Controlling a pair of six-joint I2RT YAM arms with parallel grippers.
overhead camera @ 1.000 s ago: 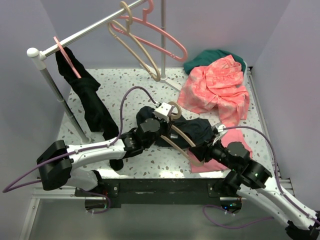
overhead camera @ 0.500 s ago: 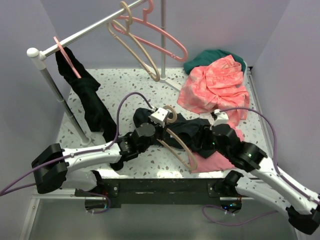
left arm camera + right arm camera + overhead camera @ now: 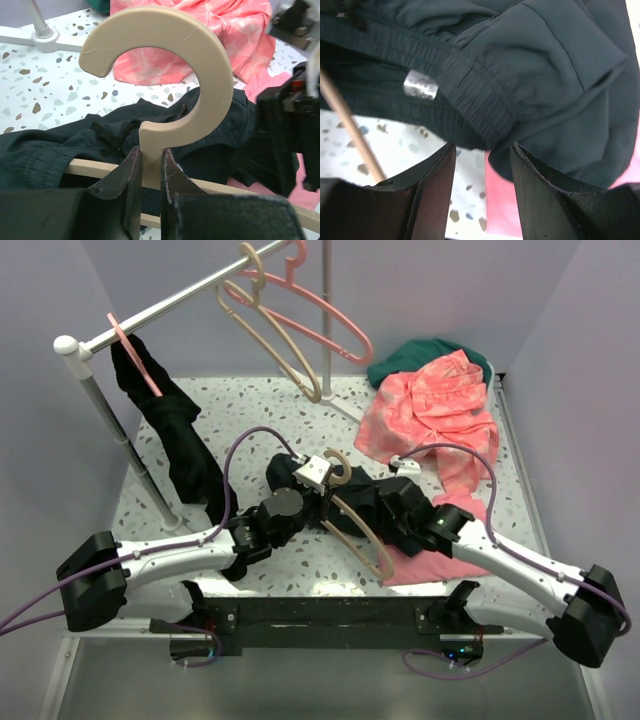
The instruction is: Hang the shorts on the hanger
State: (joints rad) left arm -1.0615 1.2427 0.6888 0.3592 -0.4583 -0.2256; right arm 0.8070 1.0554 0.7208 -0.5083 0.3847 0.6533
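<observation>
Left pincer (image 3: 150,162) clamps tight on the neck of the beige plastic hanger (image 3: 210,75), whose bar runs toward five o'clock across the dark navy fabric shorts (image 3: 545,75) in the middle of the speckled desk (image 3: 250,410). Right pincer (image 3: 481,150) stands apart and empty, fingertips just short of the elastic waistband.

Hanger's right shoulder cut off at frame edge, L wrist view; shorts (image 3: 535,65) overrun R wrist frame.

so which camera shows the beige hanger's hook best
Left wrist: the rounded hook of the beige plastic hanger fills the frame, its neck pinched in the left end effector. Top external shows it small; right wrist shows only a bar sliver.
</observation>
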